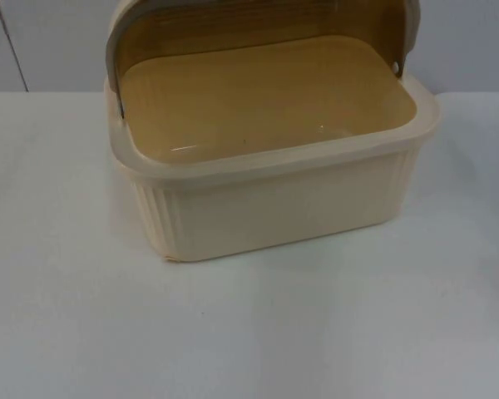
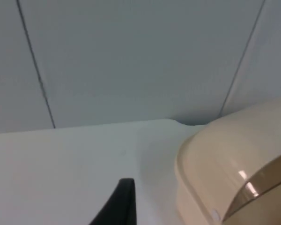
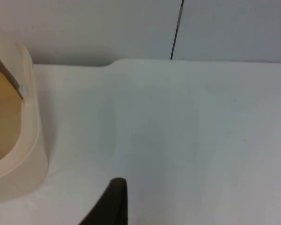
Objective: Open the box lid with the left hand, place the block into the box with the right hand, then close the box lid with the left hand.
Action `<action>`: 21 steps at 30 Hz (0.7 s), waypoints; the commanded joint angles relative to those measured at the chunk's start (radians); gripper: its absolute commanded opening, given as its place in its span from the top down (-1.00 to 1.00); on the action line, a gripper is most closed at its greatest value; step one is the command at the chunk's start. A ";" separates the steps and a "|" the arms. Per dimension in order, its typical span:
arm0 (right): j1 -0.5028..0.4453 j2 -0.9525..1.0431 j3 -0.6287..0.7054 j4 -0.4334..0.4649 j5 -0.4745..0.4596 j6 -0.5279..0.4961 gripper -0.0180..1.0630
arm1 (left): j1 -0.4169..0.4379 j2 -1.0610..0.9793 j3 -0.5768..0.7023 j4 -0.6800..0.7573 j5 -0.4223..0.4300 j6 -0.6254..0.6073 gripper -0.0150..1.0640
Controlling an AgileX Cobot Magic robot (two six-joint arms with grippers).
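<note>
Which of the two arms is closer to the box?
Left, it seems. The left end effector is close beside the box; the right end effector waits off its other side, more table between.

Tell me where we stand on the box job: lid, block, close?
Done: the lid is swung up and back, leaving the cream box open with a bare tan floor. In hand: nothing; the left gripper's fingertip and the right gripper's fingertip stand over the white table beside the box. Left: placing the block, then closing the lid.
</note>
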State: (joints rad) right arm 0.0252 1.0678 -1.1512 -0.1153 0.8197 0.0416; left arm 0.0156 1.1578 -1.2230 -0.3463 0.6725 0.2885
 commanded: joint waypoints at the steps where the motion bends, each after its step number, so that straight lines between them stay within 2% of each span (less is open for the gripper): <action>1: -0.005 0.028 -0.004 0.013 -0.011 -0.005 -0.97 | -0.005 0.020 -0.053 -0.002 0.068 -0.007 -0.97; 6: -0.005 0.099 -0.002 0.056 -0.004 -0.010 -0.97 | -0.005 0.030 -0.085 -0.006 0.099 -0.008 -0.97; 8: -0.005 0.140 0.009 0.096 0.007 -0.056 -0.97 | -0.005 0.030 -0.083 -0.006 0.104 -0.008 -0.97; 12: -0.005 0.180 0.114 0.123 -0.101 -0.100 -0.97 | -0.005 0.030 -0.079 0.005 0.107 -0.005 -0.97; 13: -0.005 0.180 0.114 0.123 -0.101 -0.100 -0.97 | -0.005 0.030 -0.079 0.005 0.107 -0.005 -0.97; 16: -0.005 0.205 0.200 0.131 -0.182 -0.087 -0.97 | -0.005 0.030 -0.079 0.037 0.103 -0.005 -0.97; 21: -0.005 0.300 0.212 0.179 -0.189 -0.084 -0.97 | -0.005 0.030 -0.079 0.042 0.096 -0.005 -0.97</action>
State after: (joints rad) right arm 0.0252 1.3478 -0.9444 0.0508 0.6545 -0.0403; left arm 0.0156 1.1870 -1.2982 -0.3116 0.7771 0.2885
